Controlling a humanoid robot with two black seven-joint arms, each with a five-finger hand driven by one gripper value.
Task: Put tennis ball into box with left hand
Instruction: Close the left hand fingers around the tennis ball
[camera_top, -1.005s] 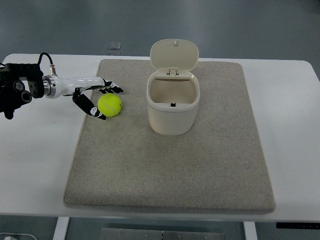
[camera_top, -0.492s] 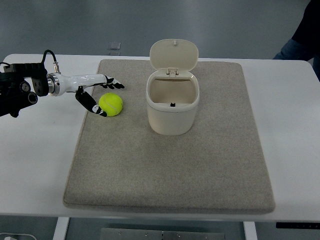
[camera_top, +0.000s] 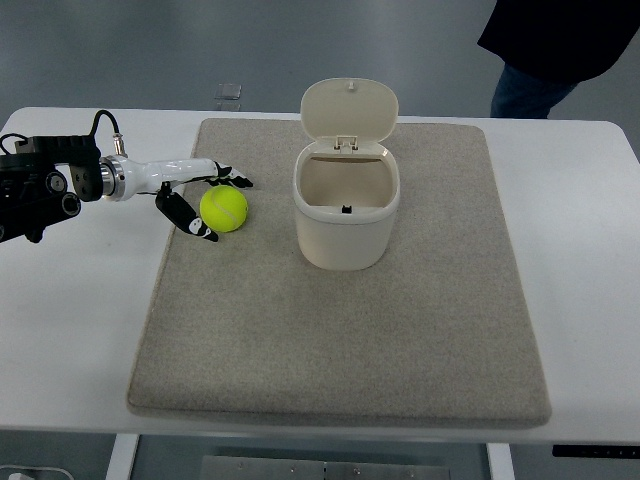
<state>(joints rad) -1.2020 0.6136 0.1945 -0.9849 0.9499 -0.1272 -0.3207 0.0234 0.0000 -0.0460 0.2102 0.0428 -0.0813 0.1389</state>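
A yellow-green tennis ball (camera_top: 224, 209) lies on the grey mat (camera_top: 340, 330), left of the cream box (camera_top: 345, 215). The box stands upright with its lid (camera_top: 349, 108) flipped open at the back, and its inside looks empty. My left hand (camera_top: 211, 204) comes in from the left edge, white with black fingertips. Its fingers are spread around the ball, the thumb at the ball's near left and the other fingers at its far side, not closed on it. The right arm does not show.
The mat lies on a white table (camera_top: 70, 320). A person in dark clothes (camera_top: 560, 45) stands beyond the table's far right corner. A small clear item (camera_top: 229, 94) sits on the floor beyond the far edge.
The left hand has edged right, and the ball has shifted slightly right with it. The person has stepped further into view at the top right.
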